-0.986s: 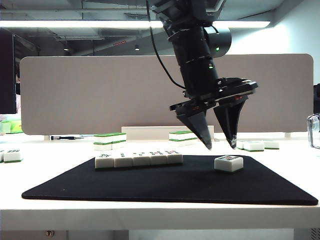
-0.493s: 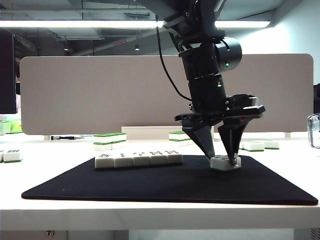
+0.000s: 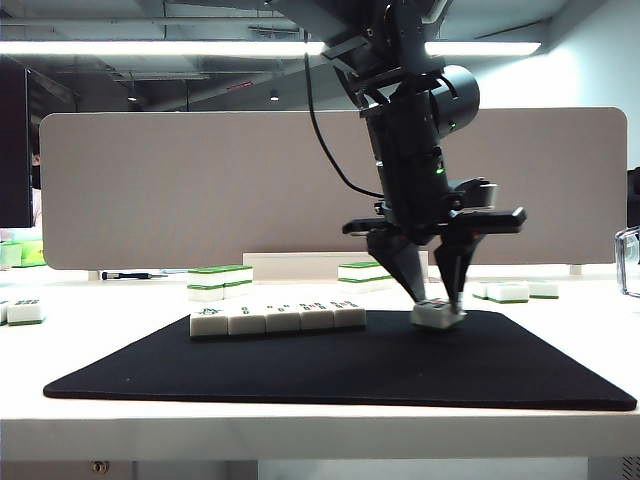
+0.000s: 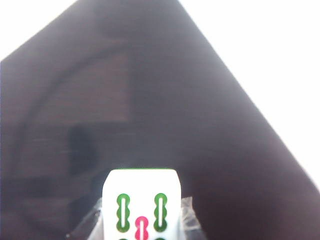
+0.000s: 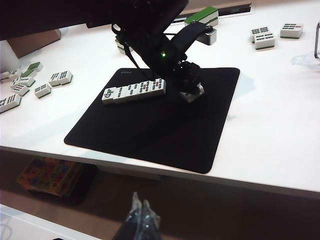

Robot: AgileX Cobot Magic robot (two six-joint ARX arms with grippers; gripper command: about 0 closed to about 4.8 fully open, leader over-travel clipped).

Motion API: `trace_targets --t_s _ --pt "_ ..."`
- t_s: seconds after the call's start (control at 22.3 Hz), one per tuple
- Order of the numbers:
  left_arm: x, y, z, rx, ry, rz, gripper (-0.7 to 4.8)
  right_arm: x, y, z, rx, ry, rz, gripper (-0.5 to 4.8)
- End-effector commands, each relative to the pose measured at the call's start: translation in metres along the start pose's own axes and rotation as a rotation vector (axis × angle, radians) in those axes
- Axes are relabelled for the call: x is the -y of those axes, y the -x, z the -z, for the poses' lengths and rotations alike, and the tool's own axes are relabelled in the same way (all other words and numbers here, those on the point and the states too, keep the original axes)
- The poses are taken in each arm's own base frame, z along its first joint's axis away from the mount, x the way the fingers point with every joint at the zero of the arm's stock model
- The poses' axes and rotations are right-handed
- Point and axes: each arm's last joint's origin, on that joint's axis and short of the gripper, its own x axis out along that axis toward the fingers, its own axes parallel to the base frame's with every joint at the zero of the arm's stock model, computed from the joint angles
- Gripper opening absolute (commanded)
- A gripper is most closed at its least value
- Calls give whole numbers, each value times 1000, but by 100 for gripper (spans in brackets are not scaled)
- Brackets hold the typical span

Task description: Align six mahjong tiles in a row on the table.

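Observation:
Several white mahjong tiles [image 3: 278, 319] lie face up in a tight row on the black mat [image 3: 340, 365]; the right wrist view shows the same row [image 5: 134, 90]. A short way right of the row, one more tile [image 3: 438, 315] sits tilted between the fingertips of my left gripper [image 3: 437, 300], which points down and is shut on it. In the left wrist view this tile [image 4: 142, 200] shows green and red bamboo marks, with a pad pressed against each side. My right gripper [image 5: 140, 215] is held well above the table's height, fingers together and empty.
Loose tiles with green tops lie behind the mat [image 3: 220, 280] [image 3: 365, 271] [image 3: 510, 291], and one more at the far left [image 3: 25, 311]. More scattered tiles [image 5: 30, 82] [image 5: 272, 35] lie on the white table [image 5: 270, 115]. A grey divider panel [image 3: 200, 190] closes the back.
My left gripper came down over the lone tile and closed on it. The tile has shifted slightly left toward the row and now sits tilted. The right arm has not moved.

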Motion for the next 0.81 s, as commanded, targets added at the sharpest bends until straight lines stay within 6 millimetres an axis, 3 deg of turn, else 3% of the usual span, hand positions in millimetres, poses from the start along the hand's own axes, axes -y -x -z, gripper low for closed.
trace_targets --t_s 0.04,0.45,0.81 --pt "-11 2 -1 -2 20 -52 147 -1 2 0 28 17 -1 -1" --pt "-40 1 1 -33 66 -101 147 -1 2 0 28 17 -1 -1" --pt "-40 1 3 -56 78 -50 151 -1 2 0 28 18 -1 -1"
